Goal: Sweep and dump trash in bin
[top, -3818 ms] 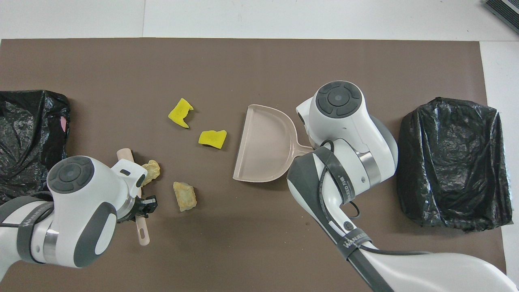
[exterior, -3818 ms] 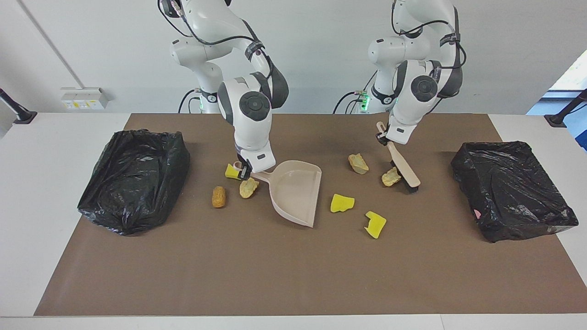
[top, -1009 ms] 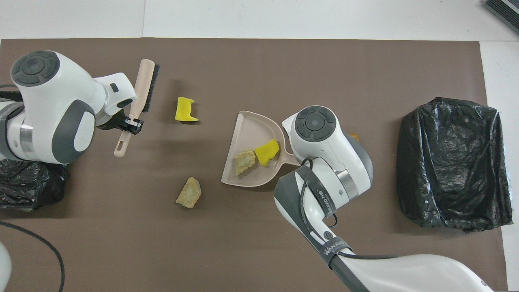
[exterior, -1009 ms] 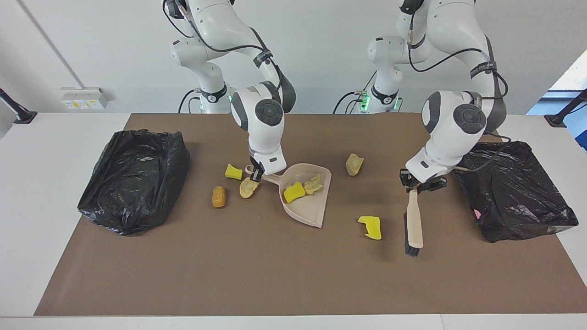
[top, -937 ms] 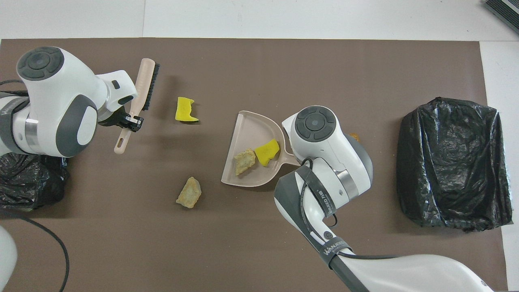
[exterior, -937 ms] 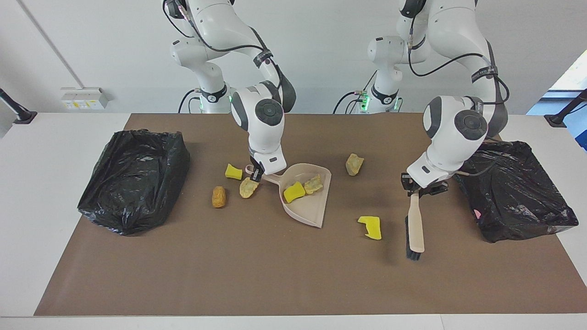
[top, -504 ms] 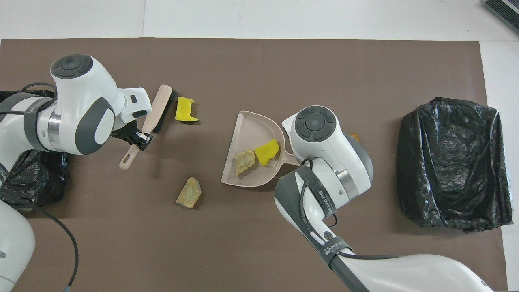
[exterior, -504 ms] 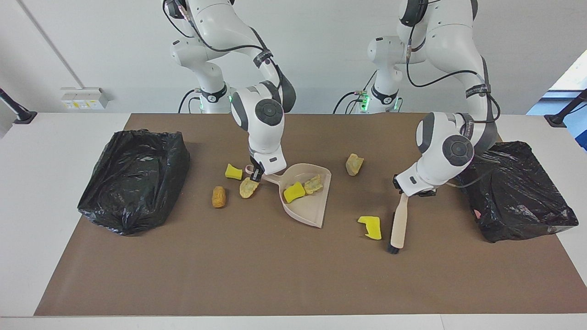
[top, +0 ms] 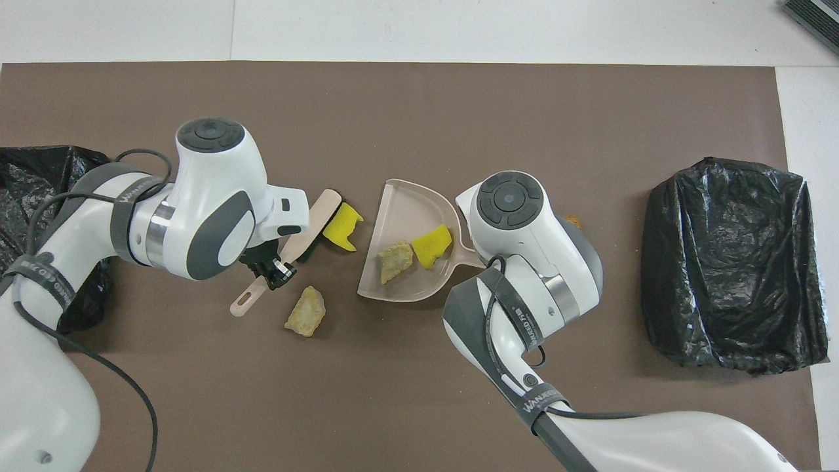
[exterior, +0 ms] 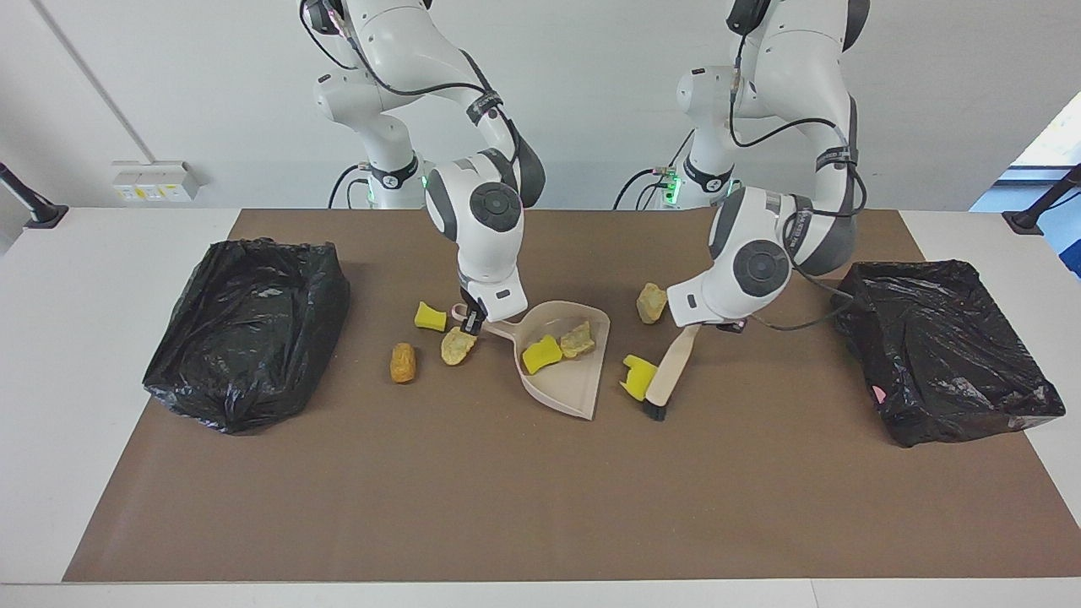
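While two black-lined bins sit at the table's ends, one by the right arm and one by the left, a brown mat covers the middle. On it the right gripper is clamped on the beige dustpan's handle; the pan holds a yellow sponge chunk and a tan lump. The left gripper grips the brush, its bristles touching another yellow chunk just beside the pan's mouth. Four scraps lie loose: tan, tan, yellow, orange-brown.
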You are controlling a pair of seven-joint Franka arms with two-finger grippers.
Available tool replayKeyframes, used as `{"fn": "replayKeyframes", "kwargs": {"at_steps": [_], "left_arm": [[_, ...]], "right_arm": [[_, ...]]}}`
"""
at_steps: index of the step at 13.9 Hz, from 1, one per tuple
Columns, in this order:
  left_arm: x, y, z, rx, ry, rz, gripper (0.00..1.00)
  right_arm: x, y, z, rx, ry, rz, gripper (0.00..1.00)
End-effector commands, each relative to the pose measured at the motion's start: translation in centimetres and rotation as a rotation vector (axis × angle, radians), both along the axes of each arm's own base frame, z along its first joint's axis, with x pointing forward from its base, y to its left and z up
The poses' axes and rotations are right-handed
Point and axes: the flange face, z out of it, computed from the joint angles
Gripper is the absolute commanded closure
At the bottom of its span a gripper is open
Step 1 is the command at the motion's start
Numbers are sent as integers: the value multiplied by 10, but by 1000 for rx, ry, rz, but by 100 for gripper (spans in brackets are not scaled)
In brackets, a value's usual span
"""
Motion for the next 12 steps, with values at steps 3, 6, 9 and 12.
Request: {"fn": "replayKeyframes", "kwargs": {"at_steps": [3, 6, 9, 12], "left_arm": [[-49, -66, 17, 28, -37, 62, 100], [-47, -80, 44, -8, -69, 147, 100], [-60, -84, 63, 50, -104, 268, 100], [-84, -85, 78, 176, -95, 406, 100]], "right_arm": [[-5, -1, -3, 14, 0, -3, 100], [-6, -2, -3, 17, 6, 31, 100], [-8, -3, -3, 16, 34, 98, 100], [-4, -6, -2, 36, 49, 229, 100]]}}
